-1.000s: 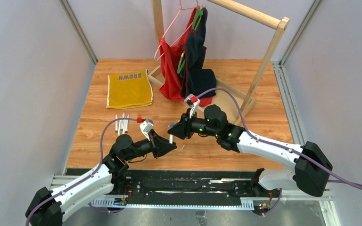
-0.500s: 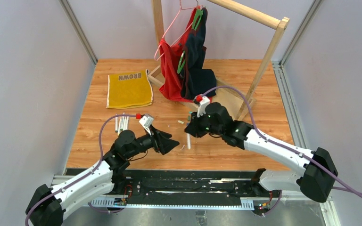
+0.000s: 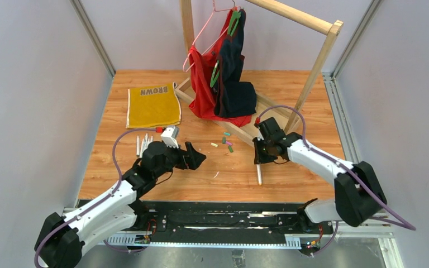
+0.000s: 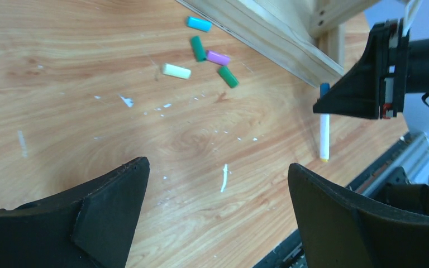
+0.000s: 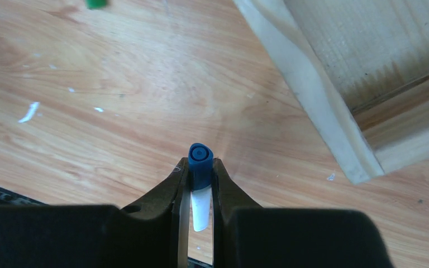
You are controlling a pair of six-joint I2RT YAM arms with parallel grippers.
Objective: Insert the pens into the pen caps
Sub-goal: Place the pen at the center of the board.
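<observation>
- Pen [image 4: 324, 134], blue-capped, clamped in right gripper [image 5: 200, 170], right of frame.
- Left gripper [image 4: 218, 164]: jaws wide apart, empty.
- Loose caps [image 4: 176, 71] on bench [image 4: 61, 84], upper centre.

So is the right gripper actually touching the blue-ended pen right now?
Touching. The right wrist view shows the right gripper closed on the blue-ended pen, both jaws pressed against its blue end with no gap.
</observation>
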